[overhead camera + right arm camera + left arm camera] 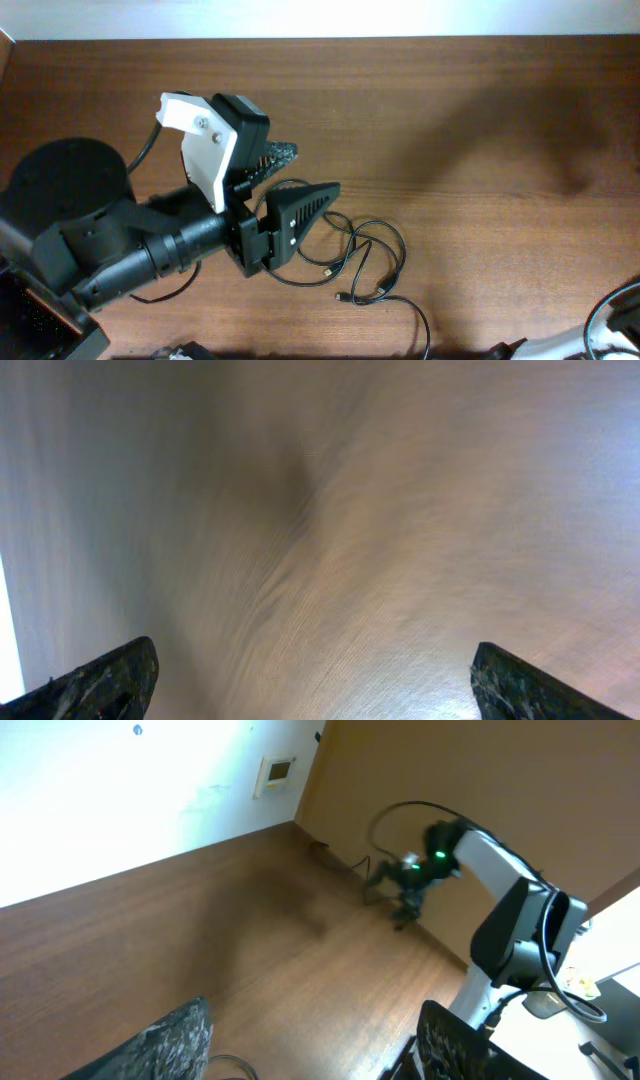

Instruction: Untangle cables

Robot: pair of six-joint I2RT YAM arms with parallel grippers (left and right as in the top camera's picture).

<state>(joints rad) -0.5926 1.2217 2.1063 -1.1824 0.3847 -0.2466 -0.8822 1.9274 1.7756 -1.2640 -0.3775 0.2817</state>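
Observation:
The cables (362,258) lie as loose thin black loops on the wooden table (480,120), with small pale plug tips near the front. My left gripper (318,167) hovers just left of and above them, open, nothing between its fingers. In the left wrist view the left gripper (310,1045) shows both speckled fingers wide apart, and a bit of cable loop (240,1063) peeks in beside the left finger. The right wrist view shows my right gripper (315,685) open over bare, blurred wood, holding nothing. No cable appears in that view.
The left arm's black base and body (70,215) fill the front left. A part of the white right arm (612,325) shows at the front right corner, and the right arm (515,920) stands at the table's edge in the left wrist view.

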